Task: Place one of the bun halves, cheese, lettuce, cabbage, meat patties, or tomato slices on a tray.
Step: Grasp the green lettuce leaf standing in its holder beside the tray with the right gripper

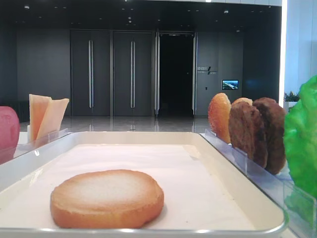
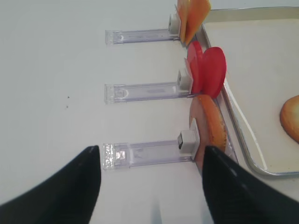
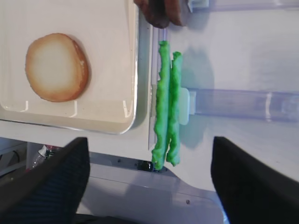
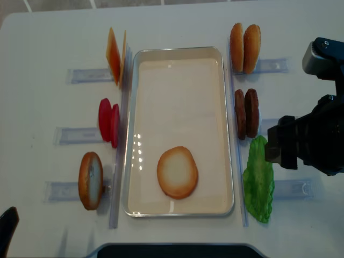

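Note:
One bun half (image 4: 177,172) lies flat, pale face up, in the near part of the white tray (image 4: 180,51). Two lettuce leaves (image 3: 167,102) stand on edge right of the tray. My right gripper (image 3: 149,186) hangs open and empty above them, nearer the table's front edge. Behind the lettuce stand the meat patties (image 4: 246,113) and two more bun halves (image 4: 244,47). Left of the tray stand the cheese (image 4: 115,54), the tomato slices (image 4: 108,122) and another bun half (image 2: 208,126). My left gripper (image 2: 149,186) is open and empty, near that bun's holder. Cabbage is out of view.
Clear plastic holders (image 2: 145,154) stick out sideways from both long sides of the tray and carry the upright pieces. My right arm (image 4: 317,140) hangs over the right side of the white table. The table's front edge (image 3: 196,186) runs close under the right gripper.

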`<action>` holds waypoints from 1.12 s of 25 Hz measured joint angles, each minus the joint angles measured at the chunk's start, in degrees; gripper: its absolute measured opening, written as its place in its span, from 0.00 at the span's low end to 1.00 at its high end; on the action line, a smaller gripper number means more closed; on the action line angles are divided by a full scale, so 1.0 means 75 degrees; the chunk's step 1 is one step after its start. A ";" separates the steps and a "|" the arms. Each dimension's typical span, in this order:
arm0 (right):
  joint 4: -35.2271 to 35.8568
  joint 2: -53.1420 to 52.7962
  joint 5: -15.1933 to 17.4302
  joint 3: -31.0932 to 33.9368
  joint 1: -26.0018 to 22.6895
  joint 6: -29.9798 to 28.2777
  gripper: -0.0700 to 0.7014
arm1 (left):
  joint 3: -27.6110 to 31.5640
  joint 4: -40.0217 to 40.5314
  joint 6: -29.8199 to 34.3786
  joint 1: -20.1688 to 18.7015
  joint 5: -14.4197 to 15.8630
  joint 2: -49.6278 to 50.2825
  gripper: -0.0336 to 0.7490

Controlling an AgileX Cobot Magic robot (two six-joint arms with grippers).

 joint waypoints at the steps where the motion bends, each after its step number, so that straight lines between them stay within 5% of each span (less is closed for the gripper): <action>1: 0.0008 0.0077 -0.0055 0.0000 0.0058 0.0025 0.79 | 0.0000 0.0000 0.0000 0.0000 0.0000 0.0000 0.70; 17: -0.0021 0.1630 -0.0234 0.0000 0.0132 0.0036 0.78 | 0.0000 0.0000 0.0000 0.0000 0.0000 0.0000 0.70; 28: -0.0062 0.1962 -0.0435 0.0000 0.0132 -0.0074 0.58 | 0.0000 0.0000 0.0000 0.0000 0.0000 0.0000 0.70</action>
